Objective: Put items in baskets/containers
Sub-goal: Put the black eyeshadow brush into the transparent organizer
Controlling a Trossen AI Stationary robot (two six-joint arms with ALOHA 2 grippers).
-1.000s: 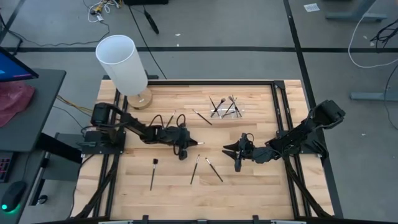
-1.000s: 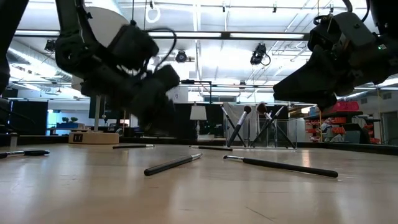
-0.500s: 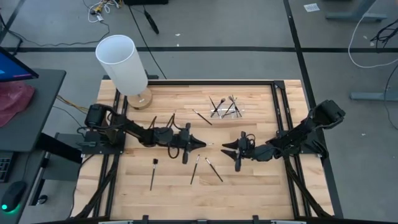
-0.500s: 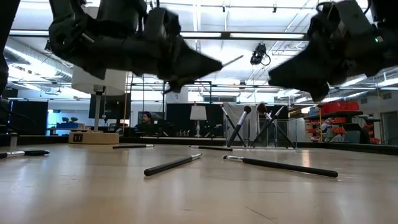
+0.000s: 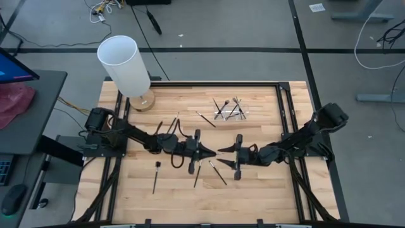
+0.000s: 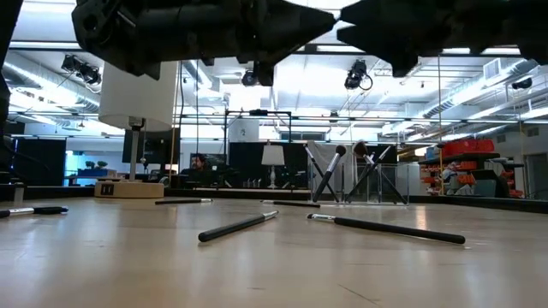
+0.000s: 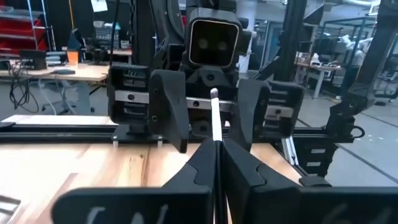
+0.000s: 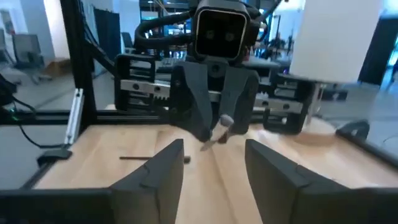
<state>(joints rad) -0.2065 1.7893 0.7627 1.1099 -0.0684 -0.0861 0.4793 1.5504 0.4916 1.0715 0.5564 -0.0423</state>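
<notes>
Above the table's middle, my left gripper (image 5: 207, 152) is shut on a thin dark-handled brush (image 7: 214, 118). The brush sticks out level toward my right gripper (image 5: 223, 151). My right gripper faces it, open, with its fingers (image 7: 168, 118) on either side of the brush's free end (image 7: 214, 93), not touching it. Other brushes lie flat on the wood (image 5: 155, 176), (image 5: 198, 172), (image 5: 218, 172), (image 5: 205, 118). The clear holder (image 5: 229, 111), far of centre, has several brushes leaning in it (image 6: 360, 171). My left gripper pinches the brush's slim shaft (image 7: 216, 144) between its two fingers. The fingers point level toward the table's right and lie along the brush. The brush is lifted clear of the table and sticks out past the fingertips. The fingers hide its other end.
A tall white cylinder on a round wooden base (image 5: 124, 63) stands at the far left corner. Black rails (image 5: 285, 107) run along the table's left, right and far sides. The near part of the wood (image 5: 253, 202) holds nothing.
My left gripper has risen with the brush and gone toward the table's right. It has tipped from slanting down to level. The brush has left the table and now points at my right gripper. My right gripper has risen and come left toward it.
</notes>
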